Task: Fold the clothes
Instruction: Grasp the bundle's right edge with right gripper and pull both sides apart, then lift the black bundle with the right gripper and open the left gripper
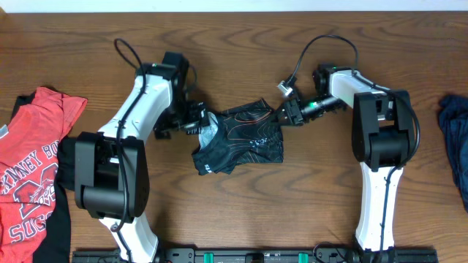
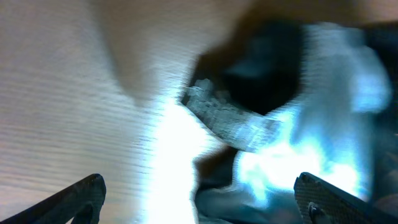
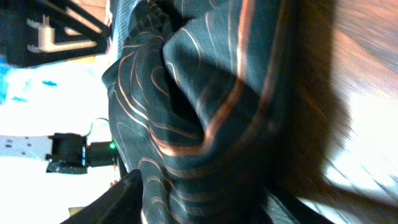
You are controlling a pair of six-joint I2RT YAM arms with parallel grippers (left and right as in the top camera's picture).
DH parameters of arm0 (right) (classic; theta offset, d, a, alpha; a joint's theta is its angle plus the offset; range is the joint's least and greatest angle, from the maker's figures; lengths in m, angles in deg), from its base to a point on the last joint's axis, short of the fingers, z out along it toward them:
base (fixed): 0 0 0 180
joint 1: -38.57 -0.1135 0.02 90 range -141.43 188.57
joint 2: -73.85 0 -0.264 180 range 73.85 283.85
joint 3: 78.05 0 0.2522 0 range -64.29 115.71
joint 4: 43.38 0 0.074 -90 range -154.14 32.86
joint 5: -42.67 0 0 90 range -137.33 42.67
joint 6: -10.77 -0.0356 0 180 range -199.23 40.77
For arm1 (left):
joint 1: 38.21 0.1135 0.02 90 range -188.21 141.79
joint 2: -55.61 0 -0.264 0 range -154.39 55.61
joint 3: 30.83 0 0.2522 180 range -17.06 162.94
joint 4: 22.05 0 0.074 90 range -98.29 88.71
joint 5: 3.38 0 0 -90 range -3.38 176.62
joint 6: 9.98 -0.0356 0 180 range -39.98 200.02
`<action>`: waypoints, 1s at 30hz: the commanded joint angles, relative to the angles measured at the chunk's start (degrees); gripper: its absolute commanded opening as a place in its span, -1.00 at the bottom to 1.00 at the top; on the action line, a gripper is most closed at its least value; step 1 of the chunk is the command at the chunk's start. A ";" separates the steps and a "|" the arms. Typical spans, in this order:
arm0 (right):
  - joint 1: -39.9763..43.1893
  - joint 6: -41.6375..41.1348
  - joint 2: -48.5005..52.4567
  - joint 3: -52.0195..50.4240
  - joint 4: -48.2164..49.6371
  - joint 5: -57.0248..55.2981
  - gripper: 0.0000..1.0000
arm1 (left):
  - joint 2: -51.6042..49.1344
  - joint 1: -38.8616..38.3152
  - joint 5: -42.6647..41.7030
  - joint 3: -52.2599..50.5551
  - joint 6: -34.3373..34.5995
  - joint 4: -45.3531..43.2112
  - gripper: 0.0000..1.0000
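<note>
Left tool point(image 1: 191, 120): gaping wide, hovering at the jersey's point(image 1: 245, 139) left edge.
Jersey: lying crumpled on the desk point(image 1: 241, 219), between both arms.
Right tool point(image 1: 281, 113): sitting at the right hem; I can't tell whether it's gripping.
Tip: be catching hem only, both sides evenly.

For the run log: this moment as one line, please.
black jersey: crumpled, unfolded | left gripper: open, at jersey's left edge | right gripper: at jersey's right edge, grip unclear

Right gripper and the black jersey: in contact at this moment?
Touching. The right wrist view shows the black jersey bunched between the fingers of the right gripper, its folds lying against the lower-left finger. Overhead puts that gripper at the jersey's upper right edge.
</note>
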 commanded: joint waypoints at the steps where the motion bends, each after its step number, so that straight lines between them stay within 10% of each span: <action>1: 1.97 -0.22 5.90 -2.78 1.01 -21.92 0.01 | -0.07 -0.50 2.82 -3.98 -1.09 -2.36 0.97; 13: 2.16 -0.20 5.90 -2.69 0.63 -21.88 0.08 | -6.45 -7.06 0.22 -6.29 0.37 -7.61 0.97; 18: 1.29 -0.20 5.90 -2.69 0.44 -21.88 -0.25 | -6.45 -9.22 0.26 -6.29 0.83 -8.81 0.96; 25: -0.57 -0.20 5.88 -2.67 0.44 -21.88 0.15 | -6.45 -9.70 0.20 -6.29 1.42 -9.29 0.96; 30: -1.92 -0.24 5.88 -2.23 0.35 -21.84 -0.03 | -6.45 -9.94 -0.02 -6.29 1.44 -9.33 0.96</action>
